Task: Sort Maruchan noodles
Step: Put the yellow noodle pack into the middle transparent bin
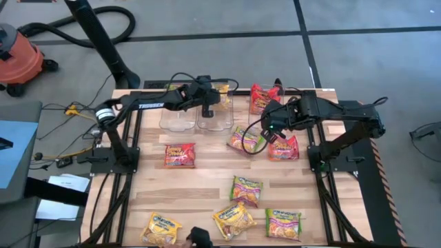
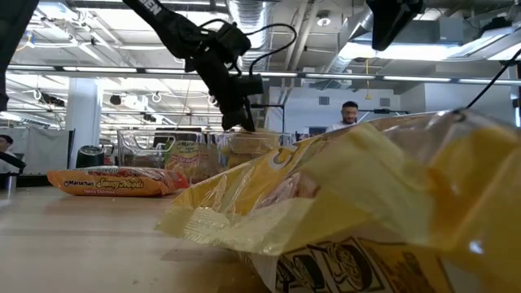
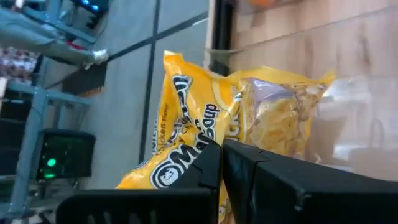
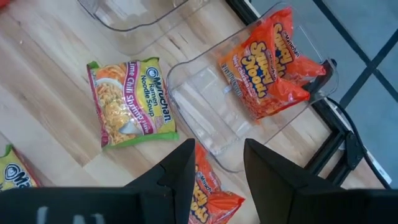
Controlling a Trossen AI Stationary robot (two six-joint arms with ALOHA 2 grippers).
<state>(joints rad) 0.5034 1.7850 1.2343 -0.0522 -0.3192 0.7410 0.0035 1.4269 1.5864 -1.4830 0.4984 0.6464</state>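
Red-orange packet [image 4: 208, 193] lies on the table well below right arm's parted jaws; left jaws shut.

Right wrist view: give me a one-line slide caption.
Open right pincer hovers over a red-orange packet beside a clear bin holding red-orange noodles; a green-and-pink packet lies nearby.

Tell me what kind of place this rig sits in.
Probably an open-plan robotics lab or workshop: exposed ceiling ducts, a shop vacuum on the floor, and a person at a workstation beyond the wooden table.

Two dark jointed arms [image 1: 148, 103] with looping black cables and blocky black jaws.
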